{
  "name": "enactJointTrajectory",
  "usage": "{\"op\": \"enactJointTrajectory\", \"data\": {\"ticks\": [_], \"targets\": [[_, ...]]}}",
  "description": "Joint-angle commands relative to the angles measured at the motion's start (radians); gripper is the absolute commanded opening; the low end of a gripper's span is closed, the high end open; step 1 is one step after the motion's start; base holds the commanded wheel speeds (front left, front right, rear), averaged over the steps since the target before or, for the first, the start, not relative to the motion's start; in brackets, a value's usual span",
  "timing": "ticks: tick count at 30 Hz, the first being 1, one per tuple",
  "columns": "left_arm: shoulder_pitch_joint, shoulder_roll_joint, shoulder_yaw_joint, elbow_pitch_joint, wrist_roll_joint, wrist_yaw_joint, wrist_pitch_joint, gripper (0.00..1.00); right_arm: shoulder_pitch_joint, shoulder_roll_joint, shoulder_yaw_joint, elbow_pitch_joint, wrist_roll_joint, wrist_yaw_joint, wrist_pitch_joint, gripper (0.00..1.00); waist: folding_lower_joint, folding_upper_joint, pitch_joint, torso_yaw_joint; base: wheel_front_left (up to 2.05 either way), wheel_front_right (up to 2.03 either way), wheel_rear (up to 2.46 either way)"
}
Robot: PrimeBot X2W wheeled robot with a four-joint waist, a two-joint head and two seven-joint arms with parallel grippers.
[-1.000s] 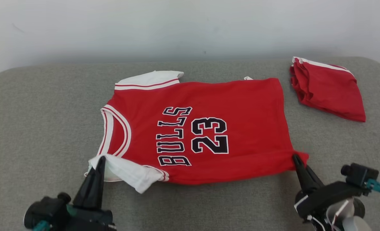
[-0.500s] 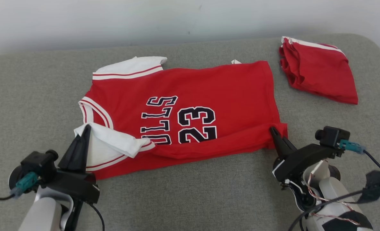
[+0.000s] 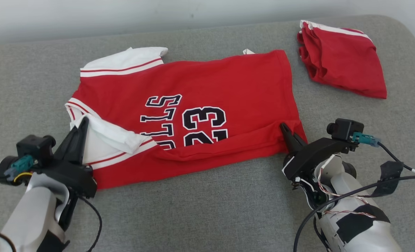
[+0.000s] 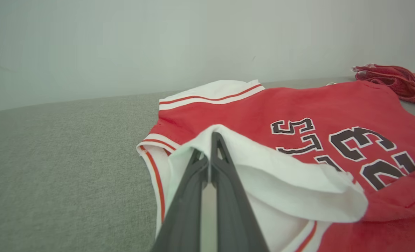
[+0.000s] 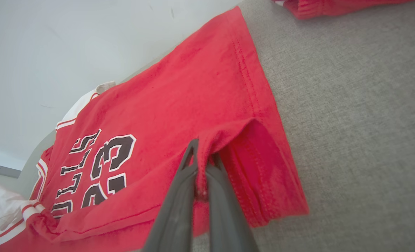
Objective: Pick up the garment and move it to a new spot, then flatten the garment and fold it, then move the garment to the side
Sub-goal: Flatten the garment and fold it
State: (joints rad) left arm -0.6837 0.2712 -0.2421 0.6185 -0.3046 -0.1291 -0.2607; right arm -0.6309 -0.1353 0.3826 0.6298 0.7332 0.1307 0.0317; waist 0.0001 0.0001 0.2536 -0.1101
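Observation:
The garment is a red basketball jersey with white sleeves and black "BULLS 23" lettering, spread sideways on the grey cushion. My left gripper is shut on the near white sleeve, lowered and carried over the jersey's body. My right gripper is shut on the near hem corner, lowered and drawn inward. The near long edge of the jersey curls over the lower lettering, partly hiding "BULLS". In the left wrist view the dark fingers pinch white cloth.
A second red garment with white trim lies bunched at the far right of the cushion. A pale wall runs behind. Bare grey cushion lies in front of the jersey and to its left. Cables trail from my right arm.
Both grippers have carried the jersey's near edge away from me over its body, so the fold covers more lettering. The head camera has tilted down, shifting the whole scene up.

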Motion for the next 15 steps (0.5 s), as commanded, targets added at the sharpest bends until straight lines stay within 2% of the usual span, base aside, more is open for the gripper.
{"op": "enactJointTrajectory", "data": {"ticks": [1,2,3,4,5,6,7,15], "targets": [[-0.014,0.005,-0.005,0.006,-0.002,0.000,-0.005,0.00,-0.010,0.002,0.006,0.005,0.006,0.000,-0.006,0.00,-0.0001,-0.0001,0.007,-0.006,0.00,0.00,0.00],[-0.026,0.007,-0.017,0.015,-0.008,0.000,-0.005,0.00,-0.017,0.001,0.014,0.013,0.010,0.000,-0.012,0.00,-0.0001,-0.0001,0.010,-0.006,0.00,0.00,0.00],[-0.035,0.011,-0.026,0.023,-0.012,0.000,-0.006,0.00,-0.022,-0.001,0.022,0.018,0.014,0.000,-0.017,0.22,-0.0001,-0.0001,0.012,-0.007,0.00,0.00,0.00],[-0.044,0.013,-0.033,0.031,-0.019,0.000,-0.006,0.00,-0.028,-0.003,0.029,0.024,0.017,0.000,-0.025,0.89,-0.0001,-0.0001,0.013,-0.008,0.00,0.00,0.00],[-0.051,0.014,-0.038,0.037,-0.024,0.000,-0.006,0.11,-0.033,-0.005,0.037,0.029,0.021,0.000,-0.032,1.00,-0.0001,-0.0001,0.014,-0.009,0.00,0.00,0.00],[-0.058,0.017,-0.041,0.038,-0.025,0.000,-0.006,0.47,-0.037,-0.006,0.043,0.034,0.026,0.000,-0.038,1.00,-0.0001,-0.0001,0.015,-0.009,0.00,0.00,0.00],[-0.062,0.018,-0.042,0.041,-0.027,0.000,-0.006,1.00,-0.040,-0.008,0.050,0.039,0.031,0.000,-0.044,1.00,-0.0001,-0.0001,0.015,-0.010,0.00,0.00,0.00],[-0.013,0.015,0.001,-0.010,-0.015,0.004,-0.006,1.00,-0.035,-0.048,0.104,0.041,0.032,0.000,-0.127,1.00,-0.0001,-0.0001,-0.013,0.002,0.00,0.00,0.00]]}}
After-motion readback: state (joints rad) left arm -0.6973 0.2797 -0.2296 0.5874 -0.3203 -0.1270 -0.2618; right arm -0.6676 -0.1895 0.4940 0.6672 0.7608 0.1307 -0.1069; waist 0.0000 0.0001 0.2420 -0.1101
